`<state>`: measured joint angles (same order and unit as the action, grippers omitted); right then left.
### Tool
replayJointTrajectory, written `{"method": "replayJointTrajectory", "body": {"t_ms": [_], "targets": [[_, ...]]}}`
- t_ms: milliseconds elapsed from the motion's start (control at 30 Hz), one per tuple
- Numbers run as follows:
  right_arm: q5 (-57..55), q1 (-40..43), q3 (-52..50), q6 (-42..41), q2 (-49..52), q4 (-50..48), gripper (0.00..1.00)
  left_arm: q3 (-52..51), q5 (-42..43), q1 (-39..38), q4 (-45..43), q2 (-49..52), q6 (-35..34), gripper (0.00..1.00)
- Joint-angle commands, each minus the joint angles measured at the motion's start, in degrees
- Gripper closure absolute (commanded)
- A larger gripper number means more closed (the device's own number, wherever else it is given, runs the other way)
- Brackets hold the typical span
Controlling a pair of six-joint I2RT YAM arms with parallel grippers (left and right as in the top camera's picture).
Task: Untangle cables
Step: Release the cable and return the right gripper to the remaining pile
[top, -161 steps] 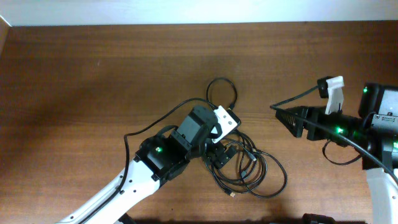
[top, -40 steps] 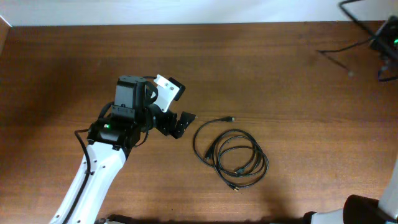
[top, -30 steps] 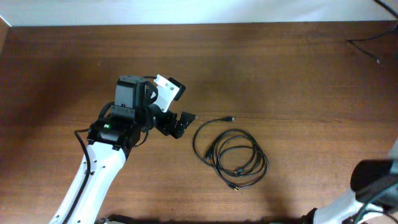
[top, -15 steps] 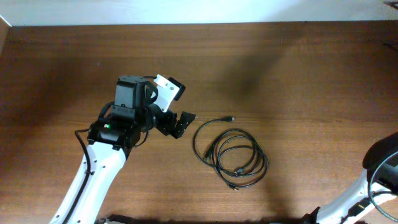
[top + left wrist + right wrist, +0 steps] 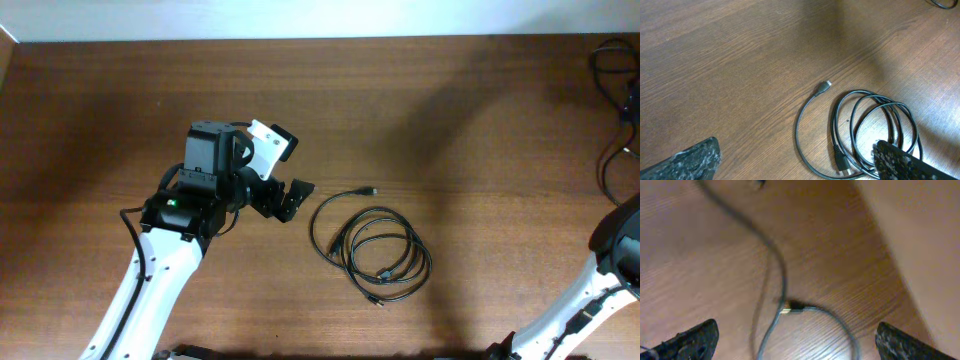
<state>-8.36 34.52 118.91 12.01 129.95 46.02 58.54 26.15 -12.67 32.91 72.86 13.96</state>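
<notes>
Two black cables lie coiled together on the table, one metal-tipped plug point(image 5: 372, 190) pointing up-right. My left gripper point(image 5: 288, 200) is open and empty just left of that coil. In the left wrist view the coil point(image 5: 870, 127) and its plug point(image 5: 823, 89) lie ahead of the open fingers point(image 5: 796, 147). A third cable point(image 5: 608, 110) lies looped at the table's far right edge. In the right wrist view it is blurred, with a plug point(image 5: 790, 307) on the wood below my open, empty right gripper point(image 5: 797, 327).
The right arm's white link point(image 5: 610, 260) rises at the lower right edge of the overhead view. The table's right edge point(image 5: 890, 255) runs diagonally in the right wrist view, with a pale surface point(image 5: 925, 230) beyond it. A white wall borders the far edge.
The third cable has come into the overhead view at the far right edge, where it was out of frame half a second ago. The left arm and the coil have not moved.
</notes>
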Motion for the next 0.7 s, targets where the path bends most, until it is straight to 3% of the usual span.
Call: {"method": "replayJointTrajectory", "body": {"t_ms": [0,167,333,400,433,667], "targets": [[21.4,-0.1,0.1,-0.7,-1.1,6.0,0.01,-0.1,0.6,0.2,-0.1,-0.2,0.7,0.01],[42.1,-0.4,0.1,-3.9,-1.2,17.0,0.01,-0.1,0.6,0.2,-0.1,-0.2,0.7,0.01],[41.7,-2.3,0.1,-3.3,-2.4,31.3,0.00,-0.1,0.6,0.2,-0.1,-0.2,0.7,0.01],[36.8,-2.6,0.1,-3.3,-4.3,37.6,0.00,-0.1,0.6,0.2,-0.1,-0.2,0.7,0.01],[31.5,-2.7,0.1,-3.3,-6.1,40.5,0.00,-0.1,0.6,0.2,-0.1,-0.2,0.7,0.01],[30.1,-4.2,0.1,-3.7,-23.5,50.2,0.00,-0.1,0.6,0.2,-0.1,-0.2,0.7,0.01]]}}
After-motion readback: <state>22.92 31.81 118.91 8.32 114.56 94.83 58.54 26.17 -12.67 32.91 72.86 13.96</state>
